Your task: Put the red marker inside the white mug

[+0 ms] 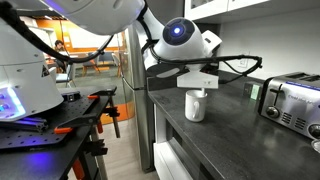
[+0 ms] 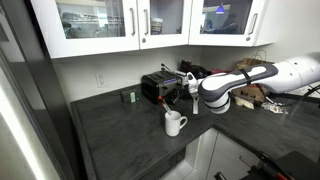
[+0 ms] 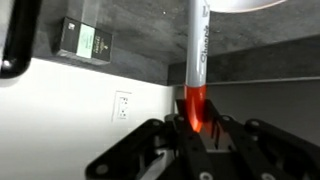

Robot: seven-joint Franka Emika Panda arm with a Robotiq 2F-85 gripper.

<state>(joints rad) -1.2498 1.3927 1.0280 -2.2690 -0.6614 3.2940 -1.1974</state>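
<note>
Pincer: the pincer [image 3: 197, 120] points mostly sideways, tilted somewhat down, its 2 black fingers [image 3: 176, 135] pressed in on the red end of the marker and pinching it.
Red marker: the red marker [image 3: 199, 50] has a white barrel and a red end. It runs straight out from the fingertips toward the mug.
White mug: the white mug [image 1: 196, 106] stands upright right under the pincer in both exterior views [image 2: 174, 124]. In the wrist view only a slice of its rim [image 3: 245, 4] shows, at the top edge, where the marker's far end meets it. Whether the tip is already inside, I cannot tell.
Arm: the white arm [image 2: 250, 80] reaches in sideways above the tabletop and ends at the pincer.
Tabletop: the dark grey tabletop [image 1: 240, 140] lies below the pincer and carries the mug.
Toaster: 1 chrome toaster [image 1: 292, 100] [image 2: 158, 86] sits off to one side of the pincer, apart from the mug.
Small box: 1 dark box [image 3: 84, 39] lies farther from the pincer than the toaster, by the wall [image 2: 128, 97].
Outlet: a wall outlet [image 3: 122, 105] sits on the white wall near that box.
Cabinets: white glass-fronted cabinets [image 2: 100, 25] hang well above the pincer.
</note>
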